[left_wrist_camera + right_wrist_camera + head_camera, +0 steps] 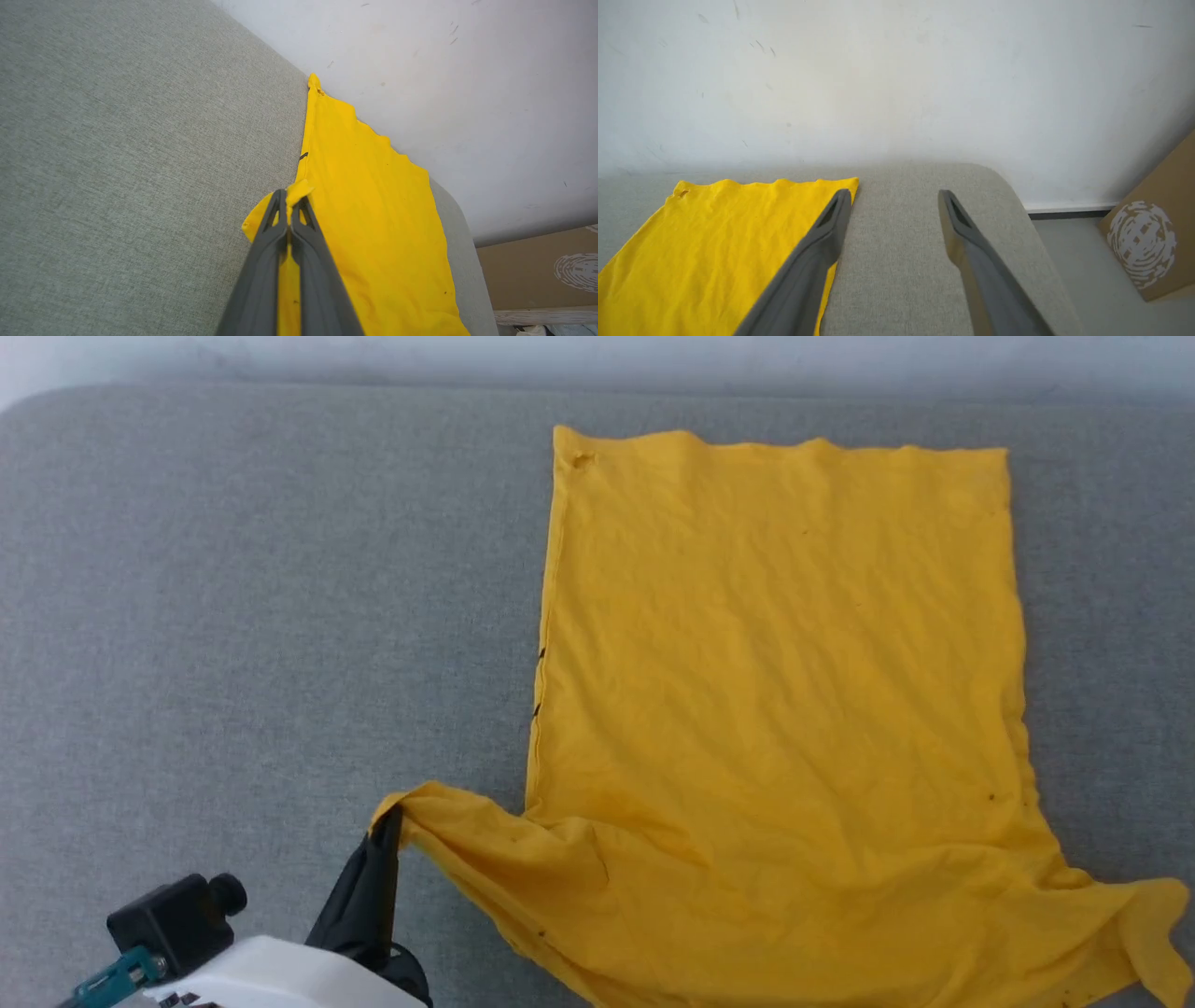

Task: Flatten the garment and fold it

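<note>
The bright yellow garment (775, 709) lies spread on the grey padded surface (261, 616), plain side up with no print showing. Its body is flat and lightly wrinkled; the near sleeves spread out left and right. My left gripper (387, 821) is shut on the tip of the near-left sleeve (299, 189), which is drawn out sideways; yellow cloth sits pinched between the fingers (273, 219). In the right wrist view my right gripper (894, 198) is open with nothing between its fingers, held above the grey surface just right of the garment (714, 228).
A white wall (896, 84) runs along the far edge of the grey surface. The surface's right end is rounded (1008, 186), with grey floor beyond and a brown cardboard box (1153, 242) standing there. Bare grey surface stretches left of the garment.
</note>
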Robot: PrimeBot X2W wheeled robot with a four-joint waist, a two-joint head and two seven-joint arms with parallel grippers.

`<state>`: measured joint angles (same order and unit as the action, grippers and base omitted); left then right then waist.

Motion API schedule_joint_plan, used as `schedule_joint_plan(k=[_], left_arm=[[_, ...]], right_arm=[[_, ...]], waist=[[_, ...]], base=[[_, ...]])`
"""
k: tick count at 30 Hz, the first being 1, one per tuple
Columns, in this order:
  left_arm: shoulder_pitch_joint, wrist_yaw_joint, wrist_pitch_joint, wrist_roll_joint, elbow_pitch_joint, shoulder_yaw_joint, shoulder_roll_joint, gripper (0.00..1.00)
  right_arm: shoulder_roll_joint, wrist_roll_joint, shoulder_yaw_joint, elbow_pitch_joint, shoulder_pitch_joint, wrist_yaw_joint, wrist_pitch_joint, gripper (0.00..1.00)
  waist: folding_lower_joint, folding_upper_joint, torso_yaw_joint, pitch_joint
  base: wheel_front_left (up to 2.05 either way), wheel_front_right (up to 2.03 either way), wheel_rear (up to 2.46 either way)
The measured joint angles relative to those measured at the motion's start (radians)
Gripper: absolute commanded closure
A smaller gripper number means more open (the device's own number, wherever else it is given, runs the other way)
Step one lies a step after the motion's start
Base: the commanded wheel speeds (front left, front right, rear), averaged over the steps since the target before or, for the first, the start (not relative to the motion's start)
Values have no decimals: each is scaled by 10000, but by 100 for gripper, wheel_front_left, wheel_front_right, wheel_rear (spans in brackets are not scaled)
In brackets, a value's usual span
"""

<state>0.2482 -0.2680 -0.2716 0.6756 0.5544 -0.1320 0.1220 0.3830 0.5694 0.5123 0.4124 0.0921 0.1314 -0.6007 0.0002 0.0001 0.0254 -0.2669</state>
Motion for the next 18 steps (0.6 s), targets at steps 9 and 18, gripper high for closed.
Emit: schedule_joint_plan(k=[9, 18], left_arm=[[-564, 33, 247, -284, 82, -614, -198, 100], [-1025, 127, 483, -458, 38, -1183, -334, 100]], right_arm=[[784, -665, -1937, -1944, 5234, 2, -1277, 0], [487, -2372, -2867, -5187, 7417, 0, -2121, 0]], waist=[[2, 0, 283, -1087], [0, 0, 896, -2176]], base=[[0, 0, 0], [0, 0, 0]])
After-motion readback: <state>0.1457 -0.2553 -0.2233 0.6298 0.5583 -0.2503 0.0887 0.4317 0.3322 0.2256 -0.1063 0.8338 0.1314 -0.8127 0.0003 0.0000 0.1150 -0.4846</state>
